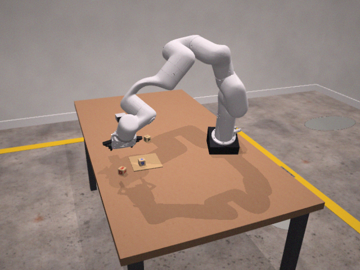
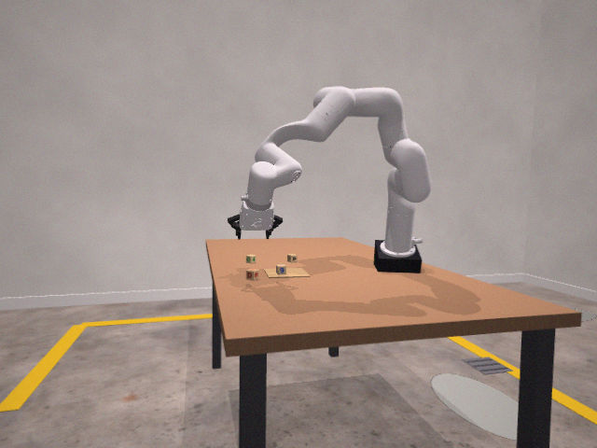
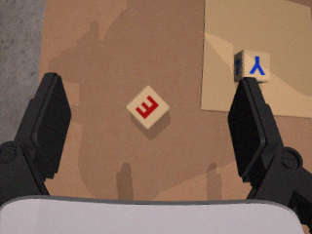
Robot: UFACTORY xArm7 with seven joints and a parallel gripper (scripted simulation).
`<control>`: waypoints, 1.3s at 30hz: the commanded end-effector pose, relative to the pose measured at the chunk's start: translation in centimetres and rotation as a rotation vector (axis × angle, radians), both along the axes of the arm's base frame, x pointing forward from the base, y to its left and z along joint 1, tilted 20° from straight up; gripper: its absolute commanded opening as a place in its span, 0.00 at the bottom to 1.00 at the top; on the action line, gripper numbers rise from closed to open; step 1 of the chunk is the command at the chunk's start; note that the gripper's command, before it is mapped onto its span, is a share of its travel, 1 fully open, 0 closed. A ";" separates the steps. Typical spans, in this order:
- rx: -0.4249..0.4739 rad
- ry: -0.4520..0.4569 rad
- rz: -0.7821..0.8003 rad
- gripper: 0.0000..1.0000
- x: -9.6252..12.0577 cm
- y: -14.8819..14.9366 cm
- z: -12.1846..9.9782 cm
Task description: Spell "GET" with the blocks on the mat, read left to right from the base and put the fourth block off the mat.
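My gripper (image 1: 121, 148) (image 2: 253, 237) (image 3: 149, 95) is open and empty, high above the table. The red-lettered E block (image 1: 122, 170) (image 2: 252, 274) (image 3: 147, 107) lies off the mat, turned askew, and shows between and below the fingers in the wrist view. The blue-lettered Y block (image 1: 141, 161) (image 2: 281, 269) (image 3: 257, 66) lies on the mat (image 1: 155, 165) (image 2: 299, 273) (image 3: 278, 99), its top letter upside down in the wrist view. A black-lettered block (image 1: 147, 138) (image 2: 292, 258) and a green-lettered block (image 2: 250, 259) lie beyond the mat; their top letters are unreadable.
The wooden table (image 1: 180, 197) (image 2: 366, 294) has its left edge near the E block; floor shows past it in the wrist view. The robot's black base (image 1: 223, 148) (image 2: 396, 262) stands to the right. The gripper hides the green-lettered block in the top view.
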State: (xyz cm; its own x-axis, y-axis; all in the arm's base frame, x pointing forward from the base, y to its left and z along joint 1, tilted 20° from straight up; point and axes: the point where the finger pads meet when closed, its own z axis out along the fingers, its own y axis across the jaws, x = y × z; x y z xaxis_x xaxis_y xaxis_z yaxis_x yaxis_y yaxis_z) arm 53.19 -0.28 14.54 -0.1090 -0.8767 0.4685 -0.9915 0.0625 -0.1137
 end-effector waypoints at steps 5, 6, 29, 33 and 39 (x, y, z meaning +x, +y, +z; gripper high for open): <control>-0.002 -0.005 0.002 1.00 -4.7 -1.8 -0.7; -0.002 -0.005 0.002 1.00 -4.7 -1.8 -0.7; 0.000 -0.003 -0.004 1.00 -10.2 -3.6 -2.0; 0.000 -0.003 -0.004 1.00 -10.2 -3.6 -2.0; 0.000 -0.003 -0.004 1.00 -10.2 -3.6 -2.0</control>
State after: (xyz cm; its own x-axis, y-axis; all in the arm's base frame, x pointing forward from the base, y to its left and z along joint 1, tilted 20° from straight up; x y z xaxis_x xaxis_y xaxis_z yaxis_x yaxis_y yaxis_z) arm 42.93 -3.81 12.36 -0.1108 -0.8764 0.4687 -0.9914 0.0647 -0.1135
